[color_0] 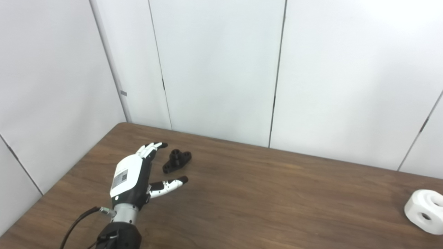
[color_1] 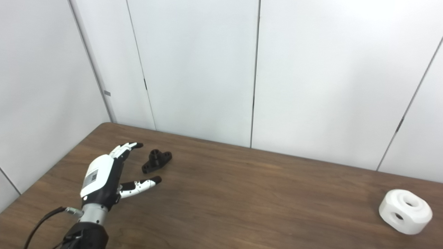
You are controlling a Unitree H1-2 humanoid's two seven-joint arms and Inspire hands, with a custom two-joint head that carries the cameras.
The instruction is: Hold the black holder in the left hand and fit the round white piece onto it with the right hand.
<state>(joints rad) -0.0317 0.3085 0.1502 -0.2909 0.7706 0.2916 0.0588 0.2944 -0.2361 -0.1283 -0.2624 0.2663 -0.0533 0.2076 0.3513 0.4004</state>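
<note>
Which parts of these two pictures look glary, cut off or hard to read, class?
Left eye view: bright glare washes the white wall panels top right, and the frame edge clips the round white plastic piece. Right eye view: that piece shows whole; the small black plastic holder stays dark, its detail indistinct.

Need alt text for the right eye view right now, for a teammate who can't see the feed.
The left hand, open, reaches toward the black holder lying on the brown table, not touching it. The round white piece sits far off near the table's right edge; the right hand is out of view.
</note>
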